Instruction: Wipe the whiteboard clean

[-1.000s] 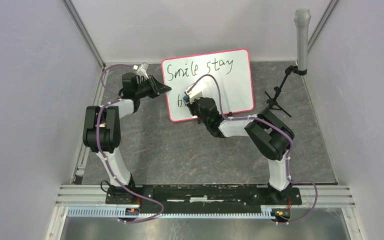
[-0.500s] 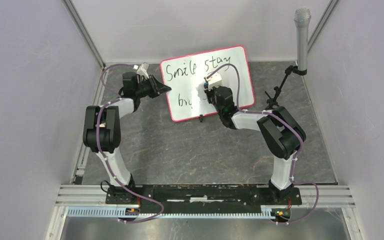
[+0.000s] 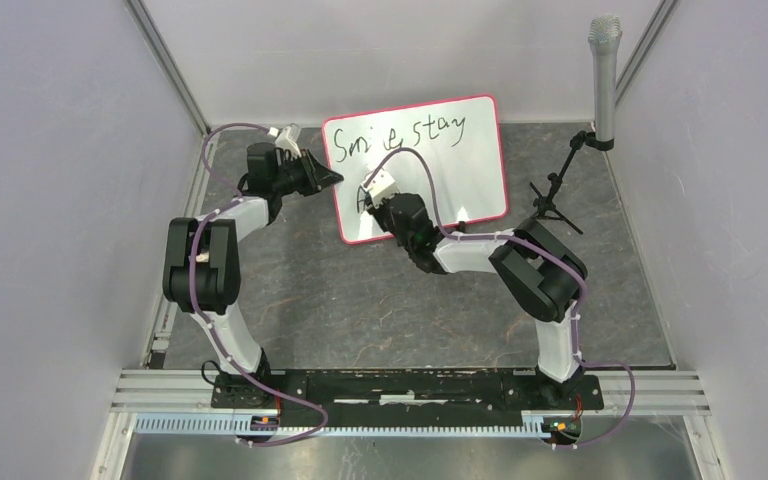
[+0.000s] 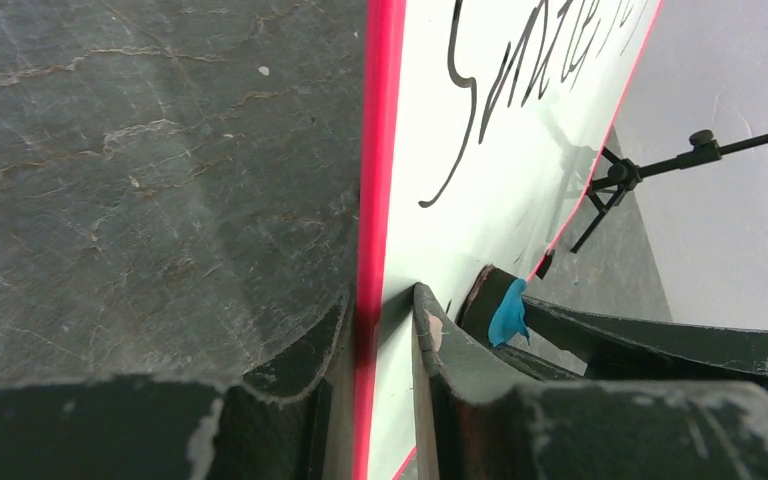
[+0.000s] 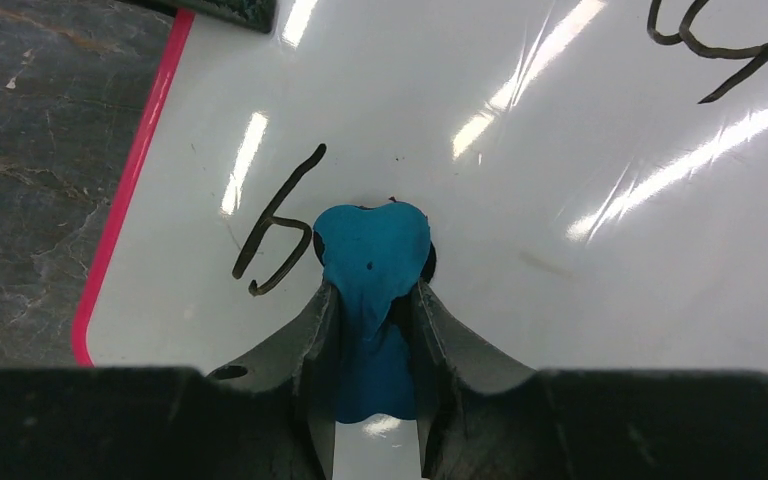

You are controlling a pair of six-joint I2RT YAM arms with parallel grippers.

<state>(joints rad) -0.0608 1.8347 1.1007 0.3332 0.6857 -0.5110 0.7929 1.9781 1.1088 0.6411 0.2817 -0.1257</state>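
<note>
Pink-red framing rims the whiteboard, which stands at the back middle of the dark stone-patterned mat in the overhead view. Black handwriting runs along the board's upper part. The left gripper meets the board's left edge. The right gripper is over the lower left of the white face, and a black stroke still shows just left of it. A grey microphone on a black stand rises at the right rear, well apart from the board.

From the left wrist, the two dark fingers are drawn in narrow on the board's left edge, one on each side of the frame, so this gripper is clamped on the board. Part of the handwriting slants across the glossy face above. Lower down, a blue eraser shows between the other arm's dark fingers, against the board.

From the right wrist, the eraser is pinched between closed-in fingertips, its rounded end pressed on the white surface. A black stroke like a "b" lies just left of it, not touching. Another black stroke sits in the upper right corner.
</note>
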